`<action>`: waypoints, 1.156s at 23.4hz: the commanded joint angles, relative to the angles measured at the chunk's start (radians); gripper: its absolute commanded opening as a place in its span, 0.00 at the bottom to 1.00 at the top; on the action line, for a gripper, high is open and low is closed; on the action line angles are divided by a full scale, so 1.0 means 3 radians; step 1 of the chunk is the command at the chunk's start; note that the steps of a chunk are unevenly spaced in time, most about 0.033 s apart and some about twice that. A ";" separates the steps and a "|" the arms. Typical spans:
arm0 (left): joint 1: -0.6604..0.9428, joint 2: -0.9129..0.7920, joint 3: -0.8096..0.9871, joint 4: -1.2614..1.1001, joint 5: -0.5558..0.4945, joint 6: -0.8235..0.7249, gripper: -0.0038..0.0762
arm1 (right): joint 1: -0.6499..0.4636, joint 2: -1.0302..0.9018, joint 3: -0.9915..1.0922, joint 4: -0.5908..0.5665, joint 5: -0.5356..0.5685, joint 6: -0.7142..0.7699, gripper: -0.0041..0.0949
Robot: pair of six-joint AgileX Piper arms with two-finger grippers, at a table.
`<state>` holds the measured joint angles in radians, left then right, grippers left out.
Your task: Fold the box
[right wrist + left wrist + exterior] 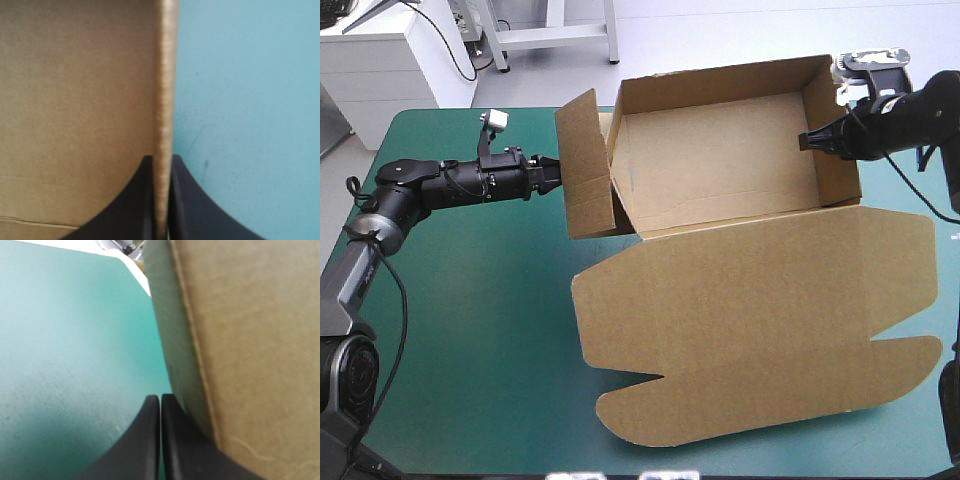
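The brown box [720, 160] stands as an open tray on the far middle of the table, its walls raised. Its lid [750, 320] lies flat toward the near edge. A side flap [588, 165] sticks out upright from the tray's left wall. My left gripper [552, 178] is shut and empty, its tip against that flap's outer face. In the left wrist view the gripper [160, 401] meets in a point with the board [250, 340] just beside it. My right gripper [807, 141] is shut on the tray's right wall; the wall's edge [165, 75] runs between the gripper [161, 160].
Bare teal-green cover [470, 320] spreads across the table's left part, under and in front of the left arm. The lid's rounded tabs [650, 410] reach close to the table's near edge, and its right side nears the table's right edge.
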<state>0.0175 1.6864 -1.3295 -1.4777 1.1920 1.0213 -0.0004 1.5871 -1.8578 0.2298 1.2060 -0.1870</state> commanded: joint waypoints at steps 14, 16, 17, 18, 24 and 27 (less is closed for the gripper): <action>-0.0349 -0.0371 -0.0078 -0.0610 0.0349 0.0171 0.86 | 0.0333 -0.0125 -0.0085 -0.0044 -0.0478 0.0252 0.03; -0.0360 -0.0376 -0.0078 -0.0624 0.0349 0.0171 0.85 | 0.0363 -0.0125 -0.0085 -0.0069 -0.0471 0.0252 0.03; -0.0360 -0.0376 -0.0078 -0.0652 0.0349 0.0171 0.85 | 0.0385 -0.0125 -0.0085 -0.0090 -0.0471 0.0252 0.03; -0.0360 -0.0376 -0.0078 -0.0670 0.0349 0.0171 0.85 | 0.0402 -0.0125 -0.0085 -0.0119 -0.0471 0.0261 0.03; -0.0360 -0.0393 -0.0078 -0.0632 0.0343 0.0165 0.85 | 0.0502 -0.0125 -0.0085 -0.0206 -0.0561 0.0382 0.03; -0.0360 -0.0409 -0.0092 -0.0613 0.0248 0.0124 0.85 | 0.0542 -0.0125 -0.0085 -0.0283 -0.0576 0.0456 0.03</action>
<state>-0.0831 1.6202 -1.3295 -1.5857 1.1839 1.0659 0.1472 1.5889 -1.8578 0.1155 1.1041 -0.0781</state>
